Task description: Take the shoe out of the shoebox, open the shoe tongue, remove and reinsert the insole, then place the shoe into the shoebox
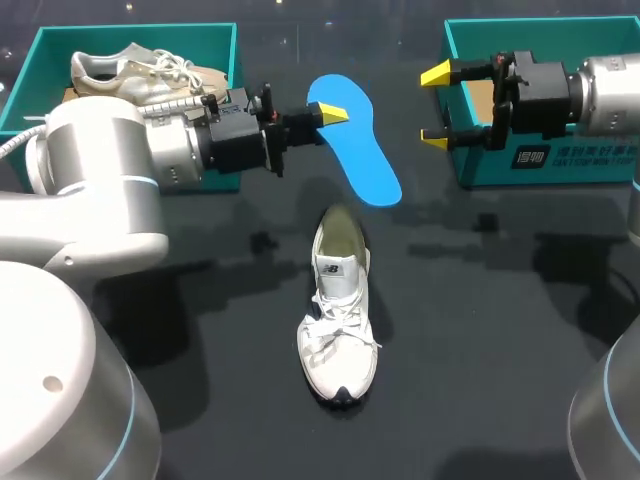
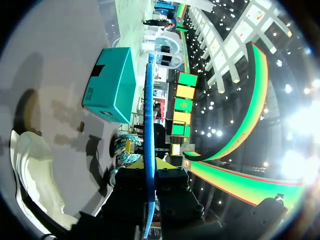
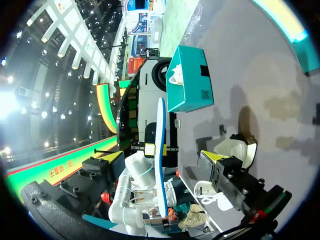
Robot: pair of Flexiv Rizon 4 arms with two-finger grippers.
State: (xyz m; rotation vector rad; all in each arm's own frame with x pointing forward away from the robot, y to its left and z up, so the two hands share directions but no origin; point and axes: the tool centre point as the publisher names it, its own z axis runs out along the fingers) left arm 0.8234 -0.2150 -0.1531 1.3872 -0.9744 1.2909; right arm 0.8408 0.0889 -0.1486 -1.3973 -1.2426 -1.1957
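Shoeboxes, both teal, stand at the far side of the dark table (image 1: 480,330). One shoebox (image 1: 140,30) sits behind my left arm with a beige shoe (image 1: 130,75) in it. The other shoebox (image 1: 560,160) is right behind the right gripper (image 1: 435,106).

The white shoe (image 1: 338,330) is out of either box. It rests upright on the table, nearer my base than both grippers and roughly between them, touching neither.

The blue insole (image 1: 360,150) is outside the shoe. The left gripper (image 1: 335,113) is clamped on one end of it, and the rest of it reaches out past the fingertips. In the left wrist view the insole (image 2: 149,125) shows edge-on between the fingers.

The right gripper's fingers are spread wide with nothing between them. It is near the insole but apart from it.
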